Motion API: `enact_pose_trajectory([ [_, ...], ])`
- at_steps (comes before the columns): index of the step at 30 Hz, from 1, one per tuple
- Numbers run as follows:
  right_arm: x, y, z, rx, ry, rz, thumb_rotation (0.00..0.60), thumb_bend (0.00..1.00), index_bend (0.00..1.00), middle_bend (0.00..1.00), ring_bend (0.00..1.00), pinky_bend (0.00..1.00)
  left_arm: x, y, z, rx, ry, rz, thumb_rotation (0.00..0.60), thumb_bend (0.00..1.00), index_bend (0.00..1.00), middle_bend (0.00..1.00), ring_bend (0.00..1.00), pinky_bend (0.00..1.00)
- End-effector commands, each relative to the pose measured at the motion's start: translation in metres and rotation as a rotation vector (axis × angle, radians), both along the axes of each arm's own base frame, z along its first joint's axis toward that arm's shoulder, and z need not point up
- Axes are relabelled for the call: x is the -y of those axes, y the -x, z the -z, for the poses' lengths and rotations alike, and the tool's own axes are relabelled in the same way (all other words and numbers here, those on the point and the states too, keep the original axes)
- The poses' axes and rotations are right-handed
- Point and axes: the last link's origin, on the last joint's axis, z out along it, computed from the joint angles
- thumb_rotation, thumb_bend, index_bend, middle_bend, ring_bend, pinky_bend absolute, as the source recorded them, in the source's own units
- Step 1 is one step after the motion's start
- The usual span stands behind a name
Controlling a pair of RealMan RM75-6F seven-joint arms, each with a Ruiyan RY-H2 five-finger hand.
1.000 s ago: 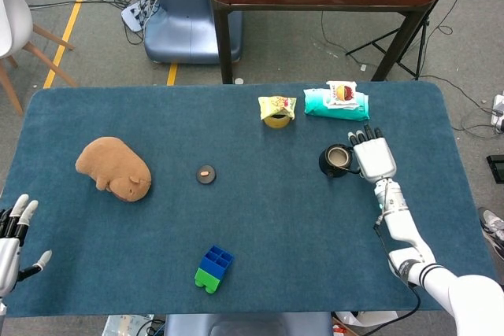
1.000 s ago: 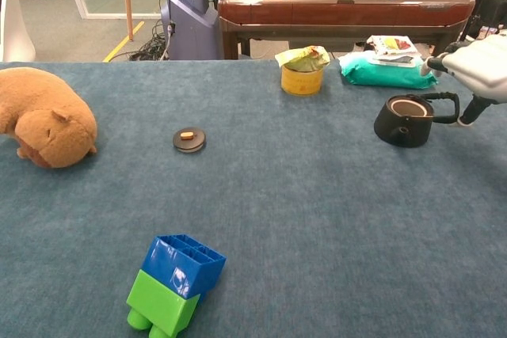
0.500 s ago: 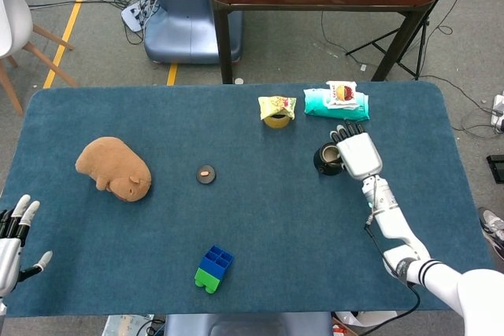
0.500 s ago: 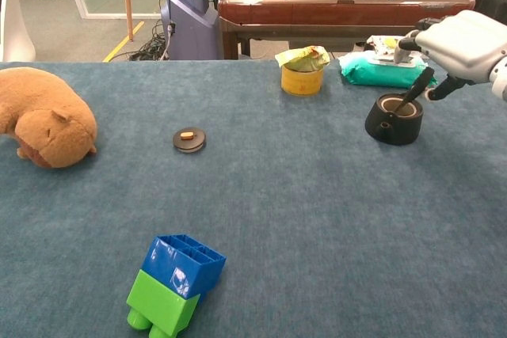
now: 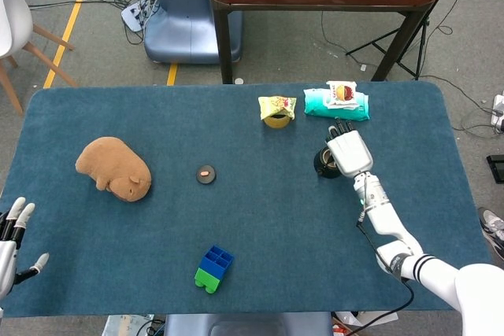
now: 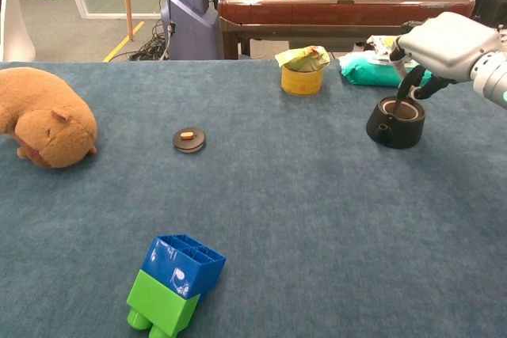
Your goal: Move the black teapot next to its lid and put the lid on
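The black teapot stands open-topped on the blue table, right of centre. My right hand hovers directly over it, dark fingers curled down around the raised handle at the rim. In the head view the hand covers most of the pot. The lid, a flat black disc with a tan knob, lies far to the left of the pot near the table's middle. My left hand hovers at the near left edge, fingers apart and holding nothing.
A brown plush animal lies left of the lid. A blue-and-green block sits near the front edge. Behind the teapot stand a yellow cup and a green wipes pack.
My right hand moved left from beside the teapot to over it and took hold of the handle, raising it. The pot shifted slightly left. The lid stayed put.
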Motion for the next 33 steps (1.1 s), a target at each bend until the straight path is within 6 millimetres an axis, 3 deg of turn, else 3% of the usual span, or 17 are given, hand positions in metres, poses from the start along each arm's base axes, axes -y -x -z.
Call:
enact_pose_trajectory([
  [1, 0.001, 0.0, 0.001, -0.003, -0.003, 0.004, 0.6, 0.39, 0.62, 0.34, 0.14, 0.23, 0.0, 0.0, 0.001, 0.001, 0.002, 0.001, 0.6, 0.21, 0.0, 0.01, 0.06, 0.03],
  [13, 0.007, -0.031, -0.005, 0.088, -0.018, -0.028, 0.6, 0.41, 0.66, 0.37, 0.15, 0.23, -0.001, 0.001, 0.002, -0.001, 0.01, -0.004, 0.6, 0.21, 0.0, 0.01, 0.06, 0.03],
  [19, 0.009, -0.066, 0.001, 0.121, -0.039, -0.06, 0.6, 0.41, 0.66, 0.37, 0.15, 0.23, -0.001, -0.002, 0.002, -0.002, 0.01, 0.007, 0.6, 0.21, 0.0, 0.01, 0.06, 0.03],
  [33, 0.023, -0.147, 0.037, 0.151, -0.078, -0.095, 0.6, 0.41, 0.66, 0.37, 0.15, 0.23, 0.009, 0.001, -0.002, 0.004, -0.009, 0.001, 0.6, 0.21, 0.0, 0.01, 0.06, 0.03],
])
